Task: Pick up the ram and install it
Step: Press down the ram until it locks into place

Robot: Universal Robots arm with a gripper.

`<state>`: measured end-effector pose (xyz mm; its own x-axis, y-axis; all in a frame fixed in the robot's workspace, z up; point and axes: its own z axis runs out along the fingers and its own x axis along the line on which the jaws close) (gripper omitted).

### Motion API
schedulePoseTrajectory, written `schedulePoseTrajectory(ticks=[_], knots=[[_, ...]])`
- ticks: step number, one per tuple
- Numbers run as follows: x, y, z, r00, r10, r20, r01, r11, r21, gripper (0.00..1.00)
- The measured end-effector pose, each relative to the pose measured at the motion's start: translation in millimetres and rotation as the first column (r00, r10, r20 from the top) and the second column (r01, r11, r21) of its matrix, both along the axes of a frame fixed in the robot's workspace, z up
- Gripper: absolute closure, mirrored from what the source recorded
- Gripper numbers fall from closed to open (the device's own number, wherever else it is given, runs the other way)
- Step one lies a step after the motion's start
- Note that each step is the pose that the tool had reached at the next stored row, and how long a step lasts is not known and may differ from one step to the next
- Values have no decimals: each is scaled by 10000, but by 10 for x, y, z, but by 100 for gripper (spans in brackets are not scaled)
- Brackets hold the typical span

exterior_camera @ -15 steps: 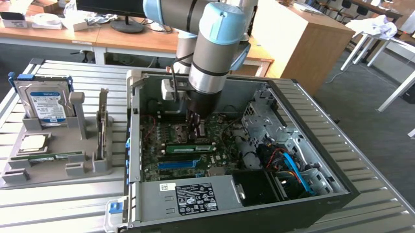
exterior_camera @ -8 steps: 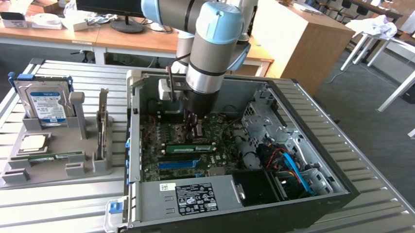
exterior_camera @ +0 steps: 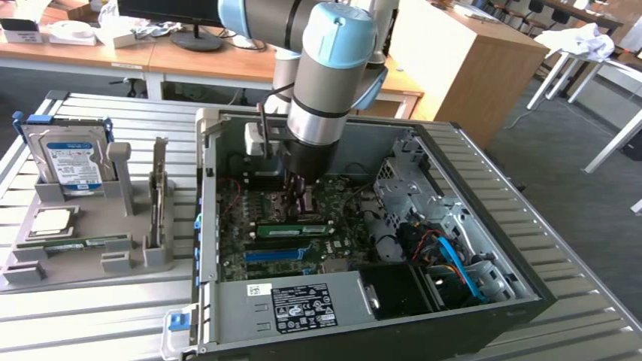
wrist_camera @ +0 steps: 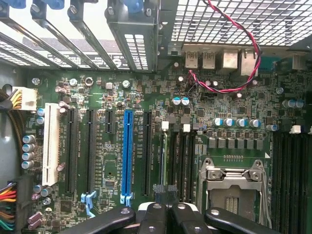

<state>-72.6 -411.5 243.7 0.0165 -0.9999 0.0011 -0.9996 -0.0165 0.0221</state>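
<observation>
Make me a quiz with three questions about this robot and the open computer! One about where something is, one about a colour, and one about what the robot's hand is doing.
1. Where is the hard drive with the blue label?
A. Standing in the grey tray beside the computer case
B. Inside the computer case
C. Under the grey tray

2. What colour is the bright long slot among the black ones on the board?
A. Red
B. Yellow
C. Blue

3. How is the robot's hand?
A. Wide open
B. Shut
C. Gripping the hard drive

Answers:
1. A, the hard drive stands upright in the tray, outside the case.
2. C, the wrist view shows it bright blue.
3. B, its fingers sit pressed together over the board.
</observation>
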Motion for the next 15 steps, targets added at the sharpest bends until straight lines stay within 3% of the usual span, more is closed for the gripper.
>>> schedulePoseTrajectory(ticks=[15], knots=[[-8,-3,-77,10000,0,4,0,10000,0,90]])
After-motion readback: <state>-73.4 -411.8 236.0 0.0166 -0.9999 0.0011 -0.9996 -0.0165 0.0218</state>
